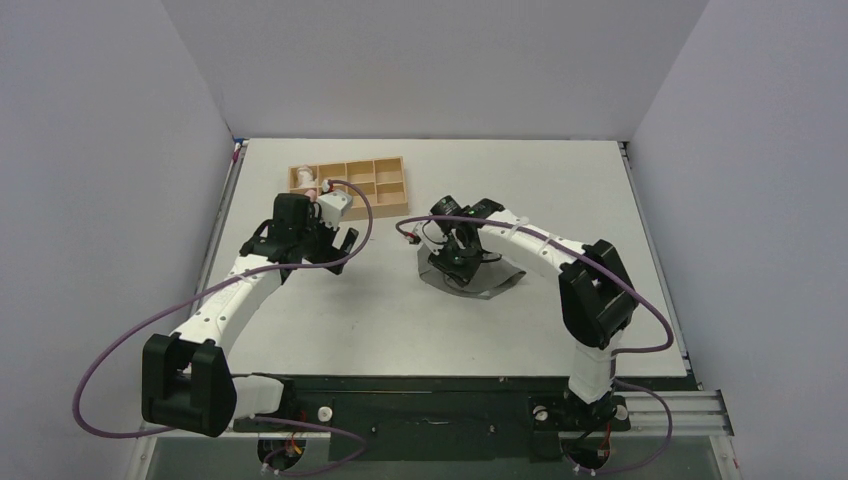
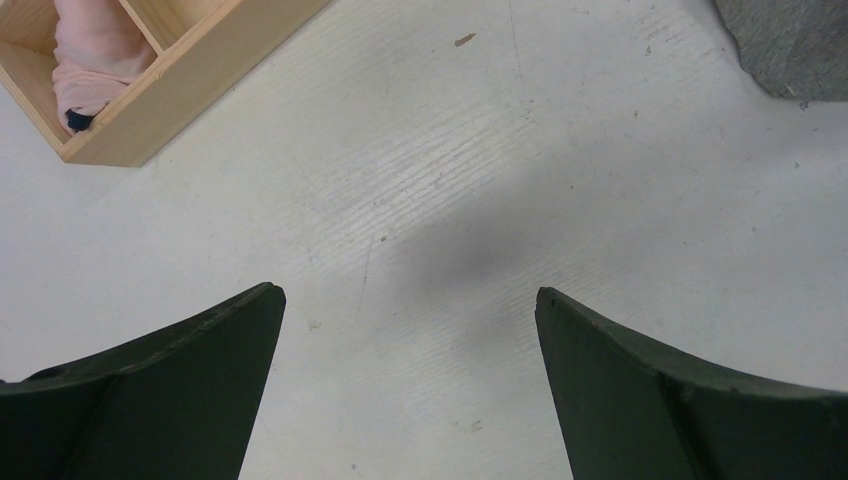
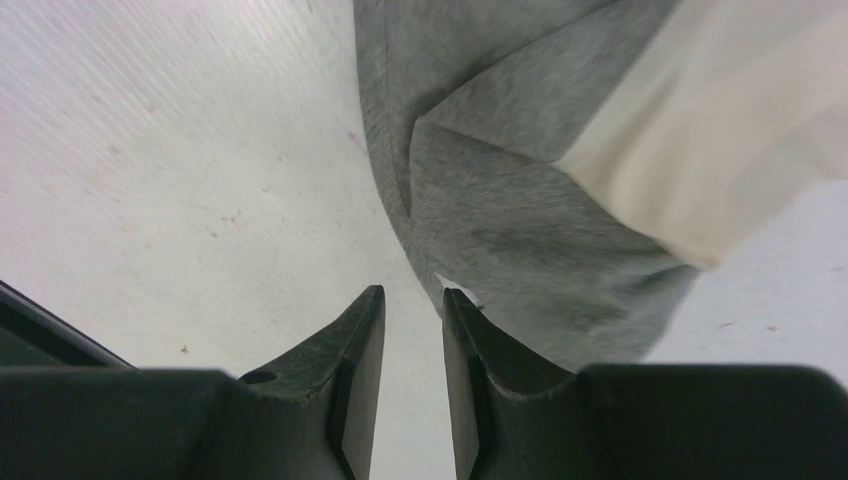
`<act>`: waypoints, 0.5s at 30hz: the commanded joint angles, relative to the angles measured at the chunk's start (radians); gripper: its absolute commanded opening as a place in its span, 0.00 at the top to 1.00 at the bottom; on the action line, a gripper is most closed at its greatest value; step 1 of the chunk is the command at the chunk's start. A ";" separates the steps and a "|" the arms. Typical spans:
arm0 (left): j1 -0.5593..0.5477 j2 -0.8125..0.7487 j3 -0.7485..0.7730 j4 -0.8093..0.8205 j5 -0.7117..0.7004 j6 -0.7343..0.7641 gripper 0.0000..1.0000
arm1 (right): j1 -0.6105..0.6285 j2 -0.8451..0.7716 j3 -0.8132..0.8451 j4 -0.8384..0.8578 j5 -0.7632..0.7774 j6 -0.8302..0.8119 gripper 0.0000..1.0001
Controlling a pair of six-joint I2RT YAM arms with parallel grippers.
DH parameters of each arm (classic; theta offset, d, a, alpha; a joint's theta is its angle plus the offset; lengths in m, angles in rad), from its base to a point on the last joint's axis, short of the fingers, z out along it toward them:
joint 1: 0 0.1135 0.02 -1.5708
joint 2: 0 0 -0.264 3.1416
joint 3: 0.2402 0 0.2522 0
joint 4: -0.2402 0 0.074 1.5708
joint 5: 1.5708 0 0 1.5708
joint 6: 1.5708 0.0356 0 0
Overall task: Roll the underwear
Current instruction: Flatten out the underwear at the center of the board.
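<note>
The top view looks down over the whole surface (image 1: 400, 330); both wrist views face it closely, sharing the underwear (image 1: 495, 283).

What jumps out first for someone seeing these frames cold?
The dark grey, beige-edged underwear lies mid-table, with the right gripper down at its edge. Its jaws are nearly closed, and whether they pinch fabric is unclear. Next is the left gripper, wide open over the table beside the wooden tray, which holds a pink cloth roll in a corner compartment.
</note>
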 commanded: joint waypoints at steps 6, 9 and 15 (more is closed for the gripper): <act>-0.001 0.026 0.042 0.030 -0.009 0.018 0.03 | -0.059 -0.073 -0.074 0.000 0.024 -0.008 0.57; -0.001 0.046 0.053 0.040 0.006 0.010 0.03 | -0.100 -0.097 -0.078 0.017 0.026 0.003 0.55; -0.002 0.076 0.067 0.047 0.024 -0.020 0.03 | -0.201 -0.071 -0.057 0.099 -0.018 0.109 0.55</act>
